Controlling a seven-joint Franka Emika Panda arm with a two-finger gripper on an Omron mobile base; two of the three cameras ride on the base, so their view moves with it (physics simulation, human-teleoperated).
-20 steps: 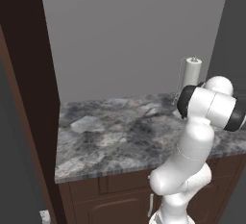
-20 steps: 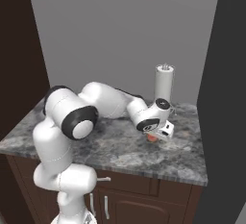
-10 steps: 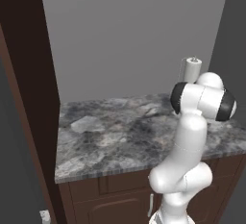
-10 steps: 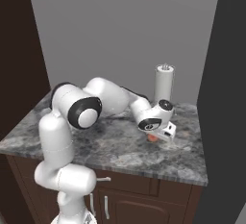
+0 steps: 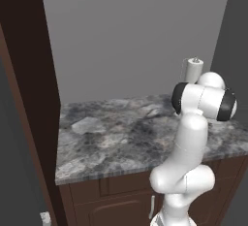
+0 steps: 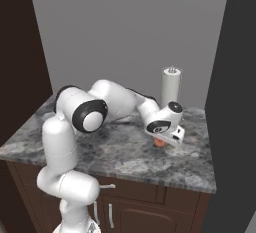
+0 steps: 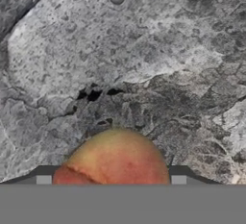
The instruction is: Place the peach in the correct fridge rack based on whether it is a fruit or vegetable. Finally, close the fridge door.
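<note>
Peach (image 7: 114, 158) bottom behind grey band

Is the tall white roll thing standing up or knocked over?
Standing up. The tall white roll rises straight from the grey marble counter by the back wall.

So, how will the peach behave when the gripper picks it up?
The peach is round and smooth, so it may roll on the flat counter if nudged. It looks small beside the gripper, so probably light. Its smooth skin could slip between the fingers; a centred grip seems safer.

Grey wall (image 5: 131, 31) behind marble counter (image 5: 111, 142) on dark wood cabinets (image 6: 150, 209).
</note>
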